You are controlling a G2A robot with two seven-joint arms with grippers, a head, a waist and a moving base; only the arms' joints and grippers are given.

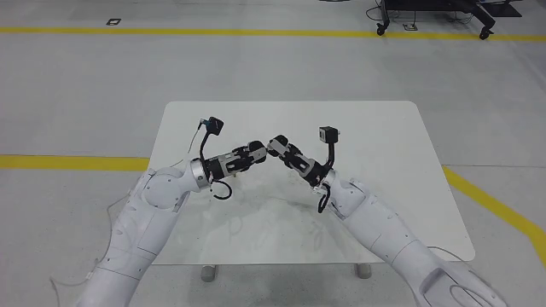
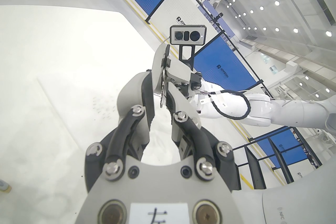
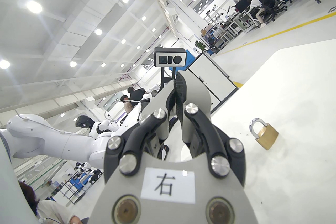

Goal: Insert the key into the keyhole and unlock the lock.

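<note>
Above the table, right fingers pinch the half-hidden key, its tip between slightly parted left fingers.

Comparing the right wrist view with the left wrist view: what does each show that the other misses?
Right wrist view alone: the brass padlock lying on the table, untouched. Left wrist view alone: the key, a thin metal piece at the tip of the right claw, sitting between the open fingers of the left claw. Both: the white table and the shut right claw.
</note>
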